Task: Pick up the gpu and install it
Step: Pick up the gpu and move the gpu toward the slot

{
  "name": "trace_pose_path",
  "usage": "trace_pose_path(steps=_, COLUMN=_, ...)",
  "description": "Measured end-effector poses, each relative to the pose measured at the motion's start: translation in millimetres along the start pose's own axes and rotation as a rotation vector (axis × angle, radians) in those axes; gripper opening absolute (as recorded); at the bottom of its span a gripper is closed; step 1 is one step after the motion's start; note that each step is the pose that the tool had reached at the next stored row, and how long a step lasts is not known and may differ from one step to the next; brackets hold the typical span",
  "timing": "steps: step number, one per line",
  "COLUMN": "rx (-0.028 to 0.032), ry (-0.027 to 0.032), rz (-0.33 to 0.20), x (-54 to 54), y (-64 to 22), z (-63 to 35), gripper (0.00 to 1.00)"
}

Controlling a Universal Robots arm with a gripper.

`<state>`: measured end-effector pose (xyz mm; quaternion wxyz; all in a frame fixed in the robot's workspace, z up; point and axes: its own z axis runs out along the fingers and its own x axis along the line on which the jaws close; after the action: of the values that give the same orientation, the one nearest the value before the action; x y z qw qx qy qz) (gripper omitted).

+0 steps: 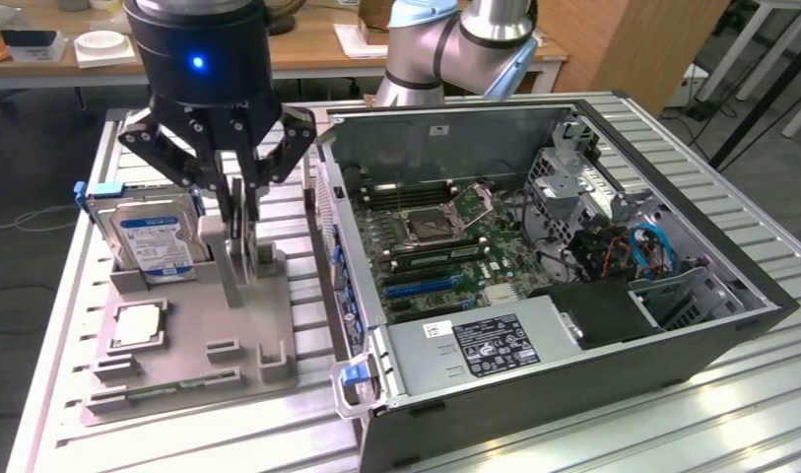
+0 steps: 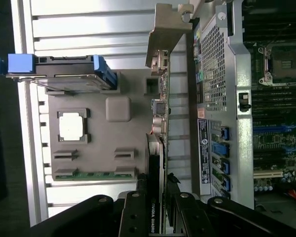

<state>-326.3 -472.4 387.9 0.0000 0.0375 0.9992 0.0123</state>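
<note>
Your gripper [image 1: 242, 202] is opening its fingers around the one gpu [image 1: 247, 232], which stands on edge in the grey tray [image 1: 196, 345] directly beneath it. One hard drive [image 1: 153, 241] and one processor chip [image 1: 137, 325] sit beside it, with one open computer case [image 1: 571, 374] opposite.

NVIDIA QUADRO in white letters on the dark edge of the gpu [image 2: 154, 168]

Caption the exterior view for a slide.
End effector releasing the upright gpu at the gray parts tray, beside the open computer case.
</note>
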Motion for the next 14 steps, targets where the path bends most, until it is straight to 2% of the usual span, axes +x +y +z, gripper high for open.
trace_pose_path(steps=14, rx=0.0000, ry=0.0000, rz=0.000, x=0.0, y=0.8, z=-31.1, gripper=0.26)
